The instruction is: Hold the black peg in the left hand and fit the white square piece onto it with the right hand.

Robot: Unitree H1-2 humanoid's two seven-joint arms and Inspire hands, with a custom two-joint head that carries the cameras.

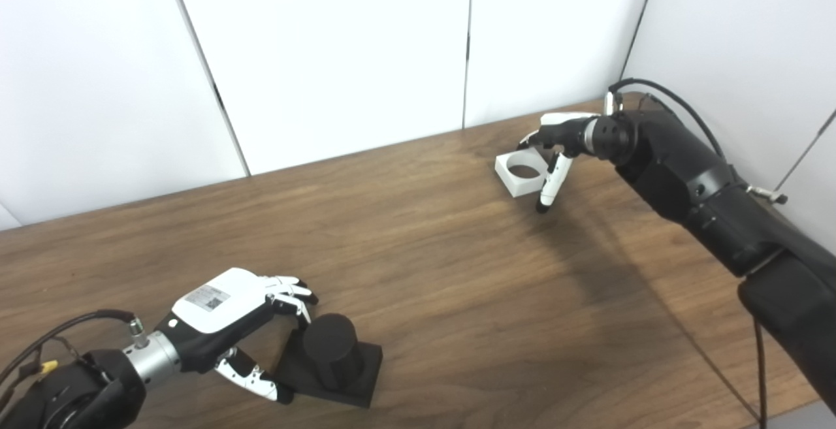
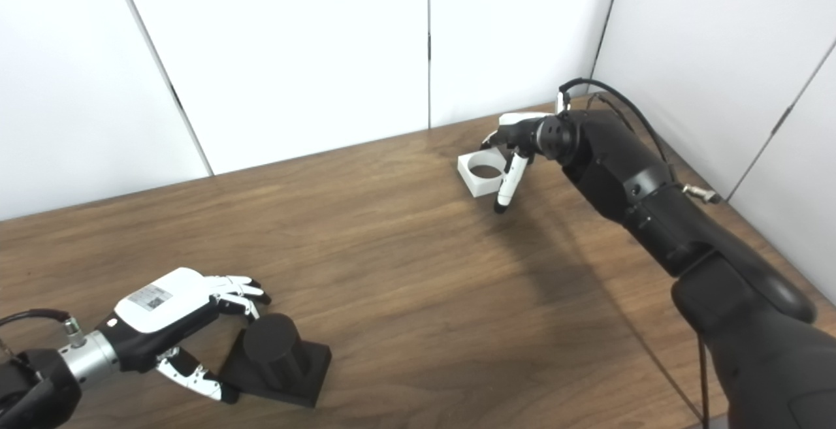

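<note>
Peg and square piece, one of each, well apart across the table.

Left hand (image 1: pixel 225 321) has fingers spread around the black peg (image 1: pixel 334 349), upright on its base at near left; firm grip cannot be confirmed. Far right, your right hand (image 1: pixel 555 148) reaches the white square piece (image 1: pixel 520 173), hole facing up, fingers spread at its right edge; closure cannot be confirmed.

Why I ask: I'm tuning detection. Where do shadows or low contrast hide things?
Left eye view: black peg merges with its own shadow; right hand casts a broad shadow on the table. Right eye view: white square piece stays crisp, slightly soft overall.
</note>
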